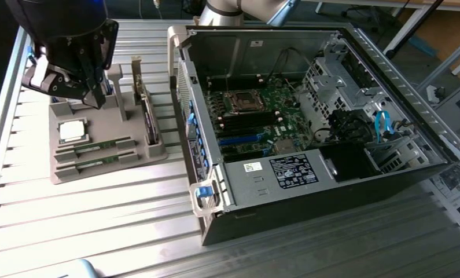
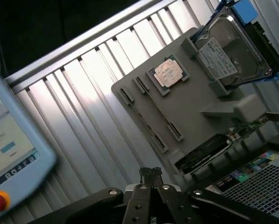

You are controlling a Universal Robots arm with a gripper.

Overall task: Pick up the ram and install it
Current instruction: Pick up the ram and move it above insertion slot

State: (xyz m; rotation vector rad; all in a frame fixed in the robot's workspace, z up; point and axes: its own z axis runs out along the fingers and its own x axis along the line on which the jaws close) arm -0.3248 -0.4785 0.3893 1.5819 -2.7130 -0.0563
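Observation:
Two ram sticks, long thin green boards, lie in the front slots of a grey holder (image 1: 106, 124): one ram stick (image 1: 100, 147) sits behind the other ram stick (image 1: 97, 163). My black gripper (image 1: 97, 102) hangs over the back of the holder, above and behind the sticks and touching nothing. In the wrist view the gripper (image 2: 150, 171) is shut, fingertips pressed together with nothing between them, and the holder (image 2: 195, 107) lies below it. An open computer case (image 1: 307, 191) lies at the exterior view's right, its motherboard (image 1: 253, 116) exposed.
A square silver CPU (image 1: 72, 131) (image 2: 167, 72) rests on the holder. A hard drive (image 2: 233, 51) and an expansion card (image 2: 205, 154) stand in it. A teach pendant (image 2: 9, 149) with a red button lies on the ribbed metal table (image 1: 83, 220).

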